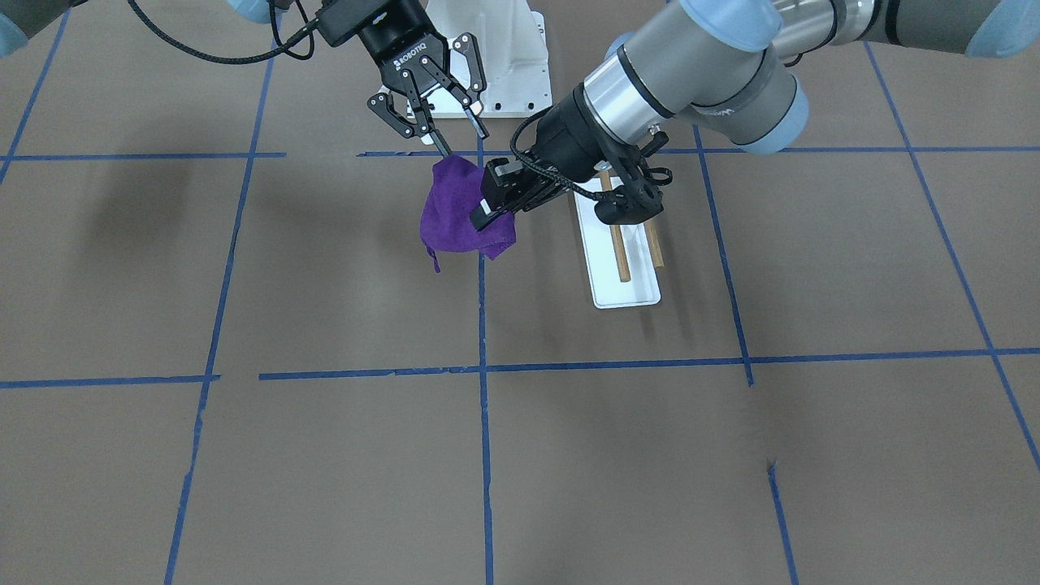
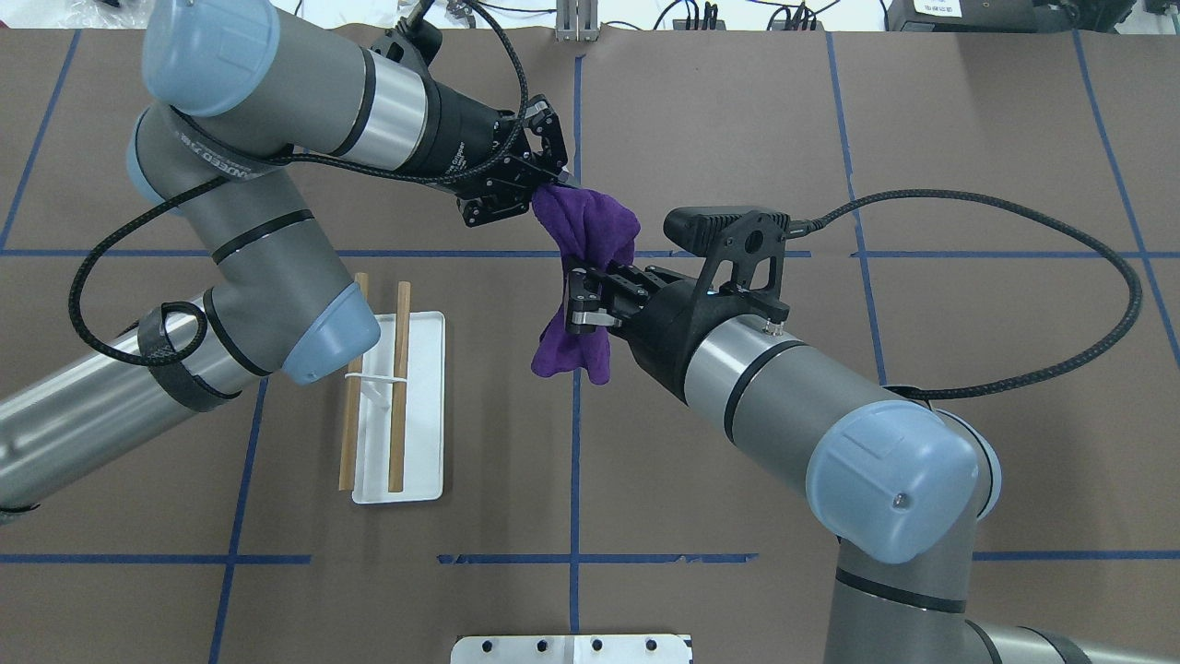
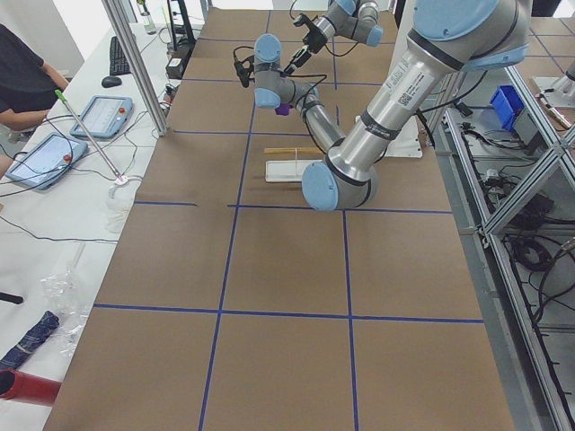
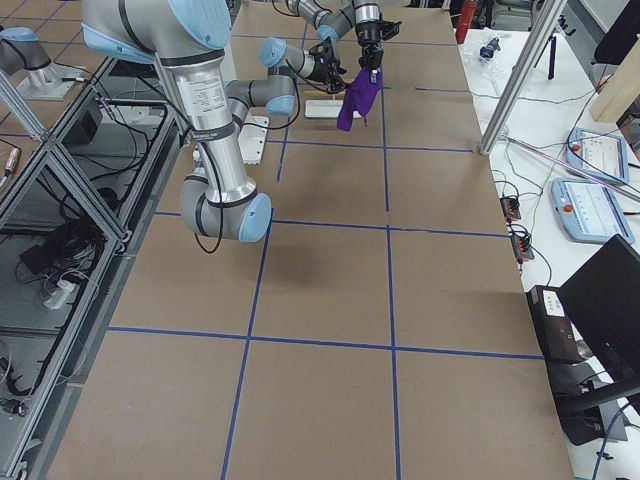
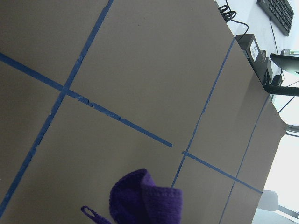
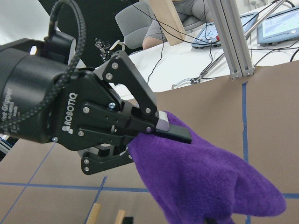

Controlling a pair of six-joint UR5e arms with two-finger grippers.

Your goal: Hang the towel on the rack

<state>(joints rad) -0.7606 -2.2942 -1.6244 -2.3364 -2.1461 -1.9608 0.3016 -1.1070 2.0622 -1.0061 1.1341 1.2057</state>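
Observation:
The purple towel (image 2: 590, 231) hangs above the table near the middle. My left gripper (image 2: 556, 187) is shut on its upper corner; the right wrist view shows those fingertips (image 6: 174, 132) pinching the cloth (image 6: 201, 177). My right gripper (image 2: 573, 300) is open, one finger on each side of the towel's narrow middle. In the front view the left gripper (image 1: 485, 218) is on the towel (image 1: 455, 211) and the right gripper (image 1: 465, 144) is just above it. The rack's two brown dowels (image 2: 398, 387) over the white tray (image 2: 429, 406) stand to the right, partly under my left arm, also in the front view (image 1: 622, 252).
A large white ribbed pedestal with bolt holes (image 1: 504, 57) stands at the robot's edge of the table, also in the overhead view (image 2: 572, 648). Blue tape lines cross the brown table. My left forearm (image 2: 277, 304) hangs over the far end of the rack.

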